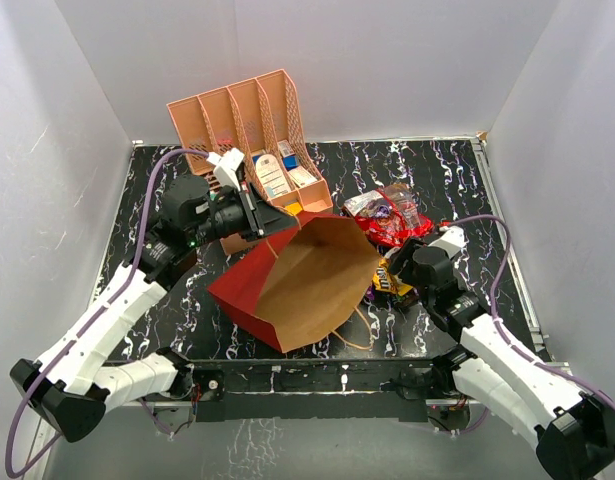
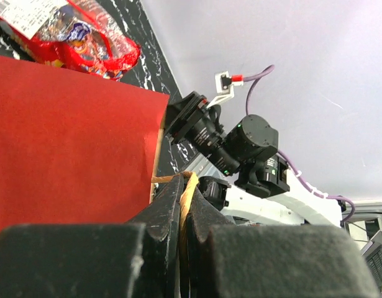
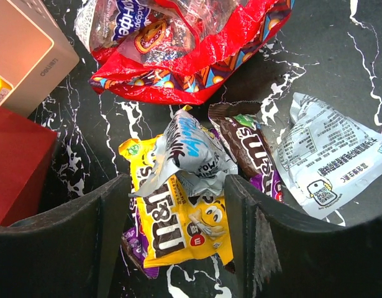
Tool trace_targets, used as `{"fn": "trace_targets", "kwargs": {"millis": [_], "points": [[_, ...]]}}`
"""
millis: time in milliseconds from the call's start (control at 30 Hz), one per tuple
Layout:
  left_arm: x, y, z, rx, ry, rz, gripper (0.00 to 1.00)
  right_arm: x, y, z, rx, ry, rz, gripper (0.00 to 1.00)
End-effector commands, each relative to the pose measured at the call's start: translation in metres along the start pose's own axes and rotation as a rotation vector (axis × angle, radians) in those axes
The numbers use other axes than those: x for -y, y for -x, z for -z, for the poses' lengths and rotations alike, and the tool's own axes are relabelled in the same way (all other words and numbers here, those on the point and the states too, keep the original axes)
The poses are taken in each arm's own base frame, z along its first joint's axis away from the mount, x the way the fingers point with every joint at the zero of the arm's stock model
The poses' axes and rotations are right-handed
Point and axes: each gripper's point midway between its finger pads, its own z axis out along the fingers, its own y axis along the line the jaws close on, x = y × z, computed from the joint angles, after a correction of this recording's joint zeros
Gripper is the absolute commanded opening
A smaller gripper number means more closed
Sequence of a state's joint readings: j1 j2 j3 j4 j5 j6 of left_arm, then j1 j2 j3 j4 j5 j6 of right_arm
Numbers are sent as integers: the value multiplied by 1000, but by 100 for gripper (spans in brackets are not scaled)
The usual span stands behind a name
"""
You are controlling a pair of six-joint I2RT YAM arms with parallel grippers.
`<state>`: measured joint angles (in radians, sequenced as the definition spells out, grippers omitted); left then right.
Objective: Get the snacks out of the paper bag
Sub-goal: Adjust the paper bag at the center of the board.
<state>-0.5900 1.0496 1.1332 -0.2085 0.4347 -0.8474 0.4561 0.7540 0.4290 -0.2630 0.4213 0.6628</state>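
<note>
The red paper bag (image 1: 257, 290) lies tipped on its side, its brown kraft mouth (image 1: 322, 275) facing right. My left gripper (image 1: 259, 218) is shut on the bag's tan cord handle (image 2: 189, 186) at its top edge. The snacks lie on the table outside the mouth: a shiny red bag (image 1: 392, 228) (image 3: 197, 56), a yellow pack (image 3: 184, 226), a silvery wrapper (image 3: 187, 155), a dark brown pack (image 3: 250, 149), a purple pack (image 3: 135, 245) and a white packet (image 3: 327, 158). My right gripper (image 3: 175, 239) is open above the yellow pack, its fingers either side of it.
The salmon-pink slotted organizer (image 1: 242, 120) with small boxes and cards stands at the back, behind the bag. A white label is on the shiny red bag. White walls enclose the black marbled table (image 1: 457, 180).
</note>
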Motion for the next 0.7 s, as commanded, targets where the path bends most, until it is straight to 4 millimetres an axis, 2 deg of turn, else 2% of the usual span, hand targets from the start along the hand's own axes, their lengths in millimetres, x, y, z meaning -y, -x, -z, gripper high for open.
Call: {"fn": "trace_targets", "kwargs": {"millis": [0,167,300,333,367,400,433,500,667], "points": [[35,25,7,71,-96,-65,0,-14,27,8,66,46,-18,65],[41,35,-1,80,-107,-60,0,-27,54,23,120,95,0,76],[49,44,-10,100,-149,-27,0,-34,89,38,193,88,1,79],[51,47,-13,107,-162,-18,0,-35,98,42,212,83,-3,83],[51,48,-16,107,-165,-2,0,-35,106,45,231,71,-16,90],[50,50,-20,110,-168,12,0,-33,114,48,248,52,-35,96],[47,50,-24,111,-166,32,0,-32,121,51,262,31,-58,98],[45,51,-29,119,-176,74,0,-30,136,58,293,4,-84,98],[21,48,-33,167,-120,179,0,-32,160,72,346,-17,-122,98]]}}
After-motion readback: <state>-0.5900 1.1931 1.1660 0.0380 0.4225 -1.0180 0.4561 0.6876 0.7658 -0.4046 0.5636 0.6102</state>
